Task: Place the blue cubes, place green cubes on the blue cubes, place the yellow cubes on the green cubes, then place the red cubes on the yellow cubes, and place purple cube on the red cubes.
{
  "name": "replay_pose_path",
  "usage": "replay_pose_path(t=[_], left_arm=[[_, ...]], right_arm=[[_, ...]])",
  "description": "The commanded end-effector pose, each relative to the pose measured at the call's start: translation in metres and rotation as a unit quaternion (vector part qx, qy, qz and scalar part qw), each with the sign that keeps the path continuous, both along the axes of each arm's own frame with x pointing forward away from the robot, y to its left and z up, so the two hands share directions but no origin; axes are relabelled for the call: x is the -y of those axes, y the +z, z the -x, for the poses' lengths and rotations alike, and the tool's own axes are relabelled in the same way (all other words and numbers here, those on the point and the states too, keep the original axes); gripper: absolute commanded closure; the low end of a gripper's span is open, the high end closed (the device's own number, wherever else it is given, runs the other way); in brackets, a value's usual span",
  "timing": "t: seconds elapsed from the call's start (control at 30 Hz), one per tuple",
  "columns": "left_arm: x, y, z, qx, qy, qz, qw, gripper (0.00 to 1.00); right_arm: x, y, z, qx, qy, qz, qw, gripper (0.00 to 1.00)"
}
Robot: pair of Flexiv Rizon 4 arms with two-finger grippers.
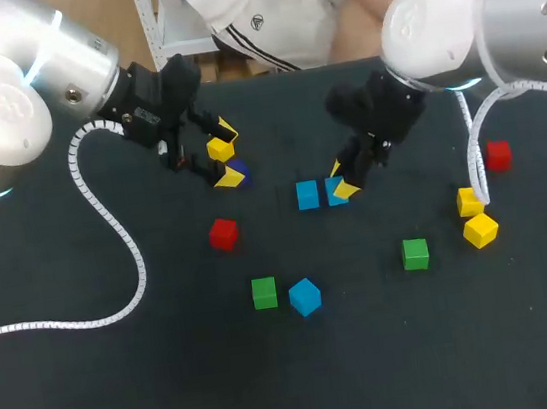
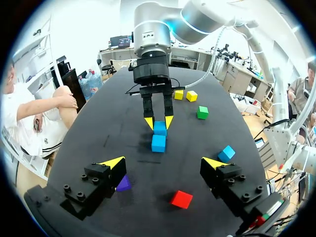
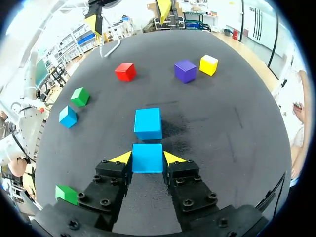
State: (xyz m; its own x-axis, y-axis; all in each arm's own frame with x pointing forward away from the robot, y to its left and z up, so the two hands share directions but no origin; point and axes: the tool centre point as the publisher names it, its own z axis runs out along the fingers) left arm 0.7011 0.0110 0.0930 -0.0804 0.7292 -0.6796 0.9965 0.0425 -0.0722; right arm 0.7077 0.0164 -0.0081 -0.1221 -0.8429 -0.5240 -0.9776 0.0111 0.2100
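Cubes lie scattered over the dark table (image 1: 126, 385), and the right gripper (image 3: 147, 158) is closed on one of them: its two yellow tips press the opposite sides of the gripped blue cube (image 2: 159, 128), which sits low at the table surface. A second blue cube (image 1: 308, 195) stands just beside the gripped blue cube, on its left-arm side, a narrow gap between them. Farther to that side of the gripped blue cube are the left red cube (image 1: 223, 233), the purple cube (image 3: 185, 70) and the lone yellow cube (image 3: 208, 64), the last two close together. The left gripper (image 2: 163, 162) hangs over that group, well apart from the gripped blue cube, its claw spread wide and holding nothing. The left green cube (image 1: 264, 292) and third blue cube (image 1: 305, 296) sit as a pair some way from the gripped blue cube. On its right-arm side are the right green cube (image 1: 415, 253), the inner yellow cube (image 1: 470, 202), the outer yellow cube (image 1: 481, 230) and the right red cube (image 1: 498, 155).
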Motion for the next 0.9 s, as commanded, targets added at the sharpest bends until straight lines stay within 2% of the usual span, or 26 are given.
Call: replay_pose_path(t=[0.03, 0.43, 0.9], left_arm=[[-0.0004, -0.0003, -0.0001, 0.000, 0.000, 0.000, 1.000, 0.00], [-0.0004, -0.0003, -0.0001, 0.000, 0.000, 0.000, 1.000, 0.00], [-0.0004, -0.0003, -0.0001, 0.000, 0.000, 0.000, 1.000, 0.00]], right_arm=[[-0.0004, -0.0017, 0.0069, 0.005, -0.010, 0.000, 1.000, 1.00], [0.0014, -0.0020, 0.0077, 0.009, -0.017, 0.001, 1.000, 1.00], [0.0032, 0.0044, 0.0025, 0.031, -0.010, -0.001, 0.999, 1.00]])
